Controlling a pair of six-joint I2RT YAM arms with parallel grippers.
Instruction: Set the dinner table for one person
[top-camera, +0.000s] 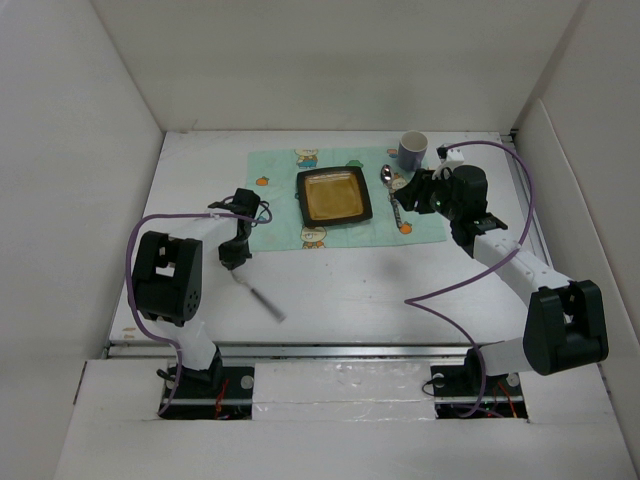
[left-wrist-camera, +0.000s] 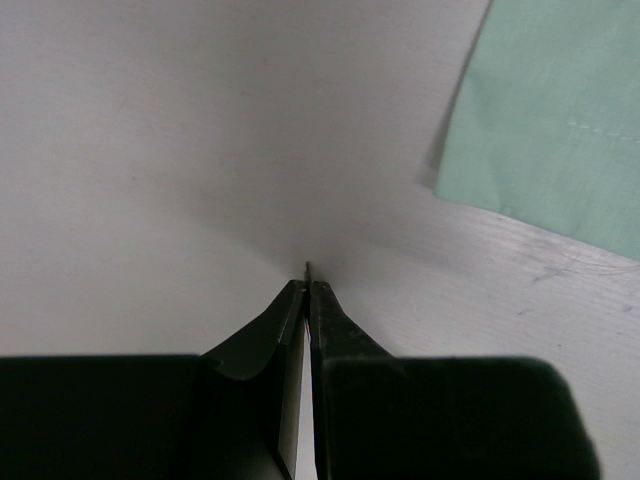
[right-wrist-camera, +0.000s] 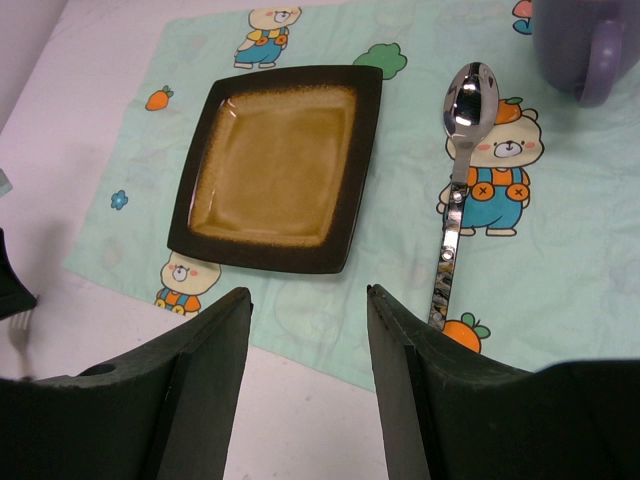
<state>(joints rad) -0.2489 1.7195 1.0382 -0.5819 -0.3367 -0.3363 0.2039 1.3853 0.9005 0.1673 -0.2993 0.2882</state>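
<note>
The white dinner table (top-camera: 400, 280) carries a mint-green cartoon mat (top-camera: 275, 170). On the mat lie a square brown plate (top-camera: 334, 195), a metal spoon (top-camera: 392, 195) to its right, and a purple mug (top-camera: 412, 150) at the far right corner. They also show in the right wrist view: plate (right-wrist-camera: 275, 165), spoon (right-wrist-camera: 455, 200), mug (right-wrist-camera: 585, 45). My right gripper (right-wrist-camera: 308, 300) is open and empty, over the mat's right part beside the spoon. My left gripper (top-camera: 235, 260) is shut on a fork (top-camera: 262, 300) left of the mat; only a thin metal edge (left-wrist-camera: 307, 268) shows between its jaws.
White walls enclose the table on the left, back and right. The mat's corner (left-wrist-camera: 540, 130) lies just to the right of my left gripper. Purple cables (top-camera: 470, 280) loop over both arms. A fork's tines (right-wrist-camera: 15, 330) show at the left edge of the right wrist view.
</note>
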